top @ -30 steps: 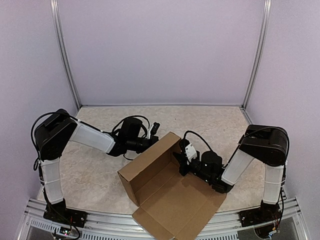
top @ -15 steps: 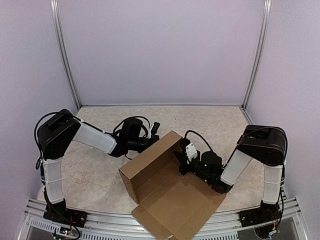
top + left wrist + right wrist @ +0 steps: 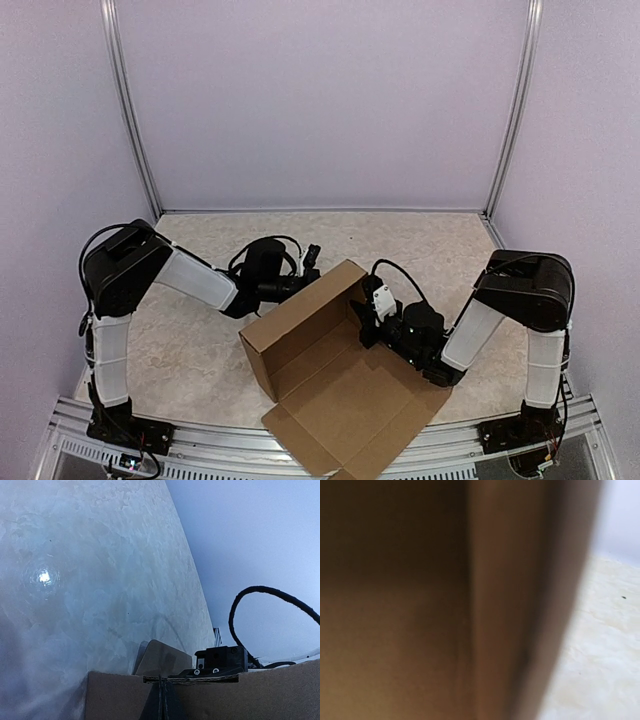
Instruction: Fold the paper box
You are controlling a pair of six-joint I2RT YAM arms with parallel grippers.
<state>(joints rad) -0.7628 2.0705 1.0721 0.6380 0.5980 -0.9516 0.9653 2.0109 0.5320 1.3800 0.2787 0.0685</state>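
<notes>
Marbled beige tabletop bears a plain brown cardboard box — left gripper, right gripper at its walls, finger spread unclear.

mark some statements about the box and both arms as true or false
1. The paper box is open, its lid lying flat toward the near edge of the table. True.
2. The left fingers hang high above the box. False: they sit low at its far wall.
3. The right wrist view is mostly blurred cardboard. True.
4. A roll of tape lies inside the box. False: nothing shows inside it.
5. The right fingers are far from the box. False: they are at its right end.
</notes>
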